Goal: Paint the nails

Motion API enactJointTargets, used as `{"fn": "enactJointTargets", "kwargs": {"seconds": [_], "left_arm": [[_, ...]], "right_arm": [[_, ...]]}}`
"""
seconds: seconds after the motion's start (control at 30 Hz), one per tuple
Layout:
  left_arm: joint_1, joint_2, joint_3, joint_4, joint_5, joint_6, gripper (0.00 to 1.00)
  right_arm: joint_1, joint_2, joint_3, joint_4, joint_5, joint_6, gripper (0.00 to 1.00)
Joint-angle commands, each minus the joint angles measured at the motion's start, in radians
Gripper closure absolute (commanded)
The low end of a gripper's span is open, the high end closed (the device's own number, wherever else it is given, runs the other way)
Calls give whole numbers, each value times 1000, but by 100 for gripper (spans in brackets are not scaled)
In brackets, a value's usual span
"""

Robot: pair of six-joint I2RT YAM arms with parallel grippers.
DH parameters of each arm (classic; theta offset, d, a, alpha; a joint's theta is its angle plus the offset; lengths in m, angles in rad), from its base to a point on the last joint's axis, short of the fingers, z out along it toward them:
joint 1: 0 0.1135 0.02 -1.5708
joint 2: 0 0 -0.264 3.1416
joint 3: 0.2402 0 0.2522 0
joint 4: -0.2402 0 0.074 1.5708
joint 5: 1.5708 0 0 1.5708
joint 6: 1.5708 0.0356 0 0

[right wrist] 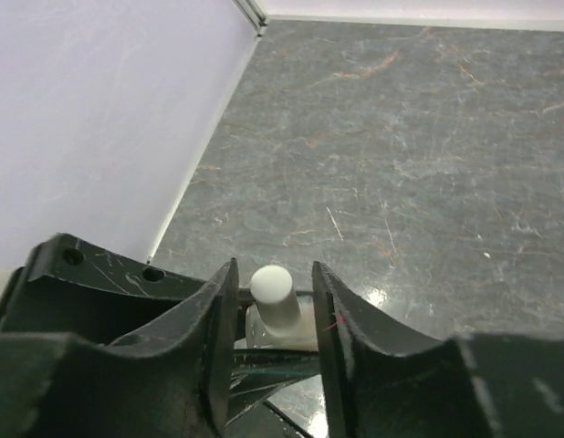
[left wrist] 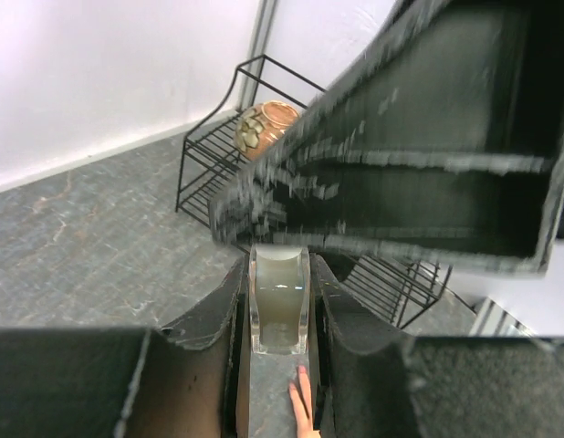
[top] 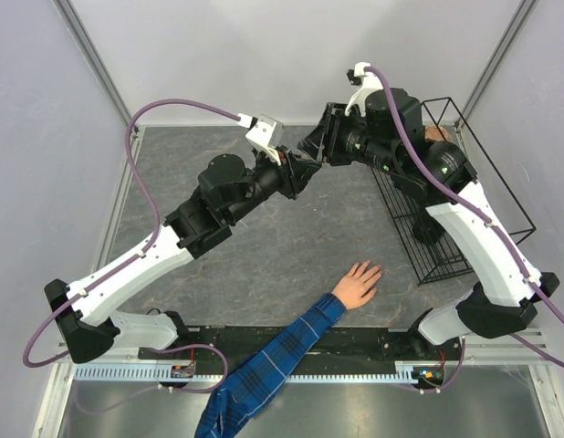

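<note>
Hand on table, lower centre. Wire rack right, pot in its top end. Bottle between left gripper, right gripper, upper centre.

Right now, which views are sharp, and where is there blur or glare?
Top external: evenly lit, sharp. Left wrist: the right gripper, close to the lens, is smeared and jagged; the bottle is crisp. Right wrist: white cap sharp, small glare spot on the table.

We see a grey marbled desk. A black wire rack stands on it, and left of the rack a hand in a plaid sleeve lies flat.
</note>
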Motion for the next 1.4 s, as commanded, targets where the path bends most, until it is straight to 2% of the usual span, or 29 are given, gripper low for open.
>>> {"fn": "enactJointTargets", "kwargs": {"seconds": [0.0,0.13,0.17,0.27,0.33,0.37,0.4,0.43,0.47,0.5,0.53,0.57,0.6,0.67,0.77,0.9,0.93,0.97,1.03,1.07,1.1,1.13,1.17,1.2,1.27,1.37], "left_arm": [[-14,9,50,27,-84,67,98],[-15,19,58,27,-74,64,98],[-15,19,63,27,-66,60,98],[-14,2,57,27,24,63,98],[-11,-23,44,33,132,62,98],[-6,-32,28,38,176,59,98],[4,-43,20,44,306,41,98],[46,-64,8,82,389,18,98],[75,-72,-20,108,475,-17,98],[107,-79,-34,148,649,-121,98],[180,-89,-55,198,736,-190,98],[214,-87,-102,360,823,-267,98],[244,-89,-127,449,953,-423,98],[293,-80,-163,603,1020,-565,98],[305,-79,-140,520,1040,-527,98],[304,-90,-135,455,991,-478,98],[305,-90,-128,438,983,-467,98],[305,-90,-118,408,973,-425,98],[296,-92,-74,252,901,-348,98],[288,-95,-54,181,806,-237,98],[256,-96,-34,53,746,-173,98],[235,-99,-5,-2,679,-54,98],[209,-104,0,-30,540,-1,98],[155,-115,-3,-54,466,40,98],[114,-118,-8,-51,302,103,98],[75,-93,9,-45,238,120,98]], "right_arm": [[15,5,27,-38,54,-18,58],[18,14,29,-35,44,-23,66],[18,17,32,-37,44,-26,77],[18,17,29,-23,32,-38,100],[6,0,-23,39,-30,-79,100],[-5,-36,-62,82,-116,-116,100],[-19,-62,-171,137,-191,-151,100],[-71,-94,-245,290,-283,-192,100],[-109,-166,-402,389,-547,-185,100],[-143,-203,-485,506,-666,-155,100],[-196,-236,-560,807,-810,-3,100],[-211,-263,-665,965,-959,98,100],[-220,-253,-668,1045,-1004,175,100],[-220,-209,-639,1032,-1081,220,100],[-223,-272,-669,937,-1005,116,100],[-226,-271,-637,850,-971,91,100],[-225,-279,-631,803,-944,76,98],[-225,-282,-598,757,-907,16,87],[-226,-274,-541,565,-736,-35,50],[-225,-267,-460,493,-656,-80,40],[-225,-257,-415,351,-575,-90,33],[-223,-241,-340,293,-431,-93,26],[-224,-233,-308,250,-381,-92,24],[-225,-225,-279,182,-338,-70,18],[-221,-205,-217,141,-279,-50,16],[-209,-194,-183,133,-213,2,15]]}}
